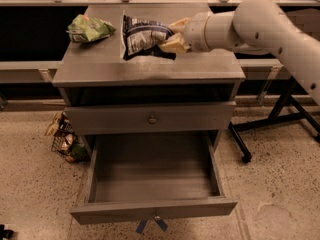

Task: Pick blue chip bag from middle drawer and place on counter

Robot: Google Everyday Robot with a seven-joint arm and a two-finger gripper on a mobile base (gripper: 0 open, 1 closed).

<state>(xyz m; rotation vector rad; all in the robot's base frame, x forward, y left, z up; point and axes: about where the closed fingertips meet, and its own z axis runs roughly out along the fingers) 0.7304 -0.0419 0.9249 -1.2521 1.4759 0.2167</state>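
My gripper [169,35] is shut on the right end of the blue chip bag [144,36], a dark blue and white foil bag. It holds the bag low over the back middle of the grey counter [150,70]. I cannot tell whether the bag's lower edge touches the surface. My white arm [260,24] reaches in from the right. The middle drawer [152,210] stands pulled out at the bottom of the cabinet, and its tray is empty. A closed drawer [152,118] sits above it.
A green snack bag [90,28] lies at the counter's back left. My arm covers the counter's back right. A wire basket of packets [65,141] sits on the floor to the cabinet's left. A dark table's legs [280,111] stand on the right.
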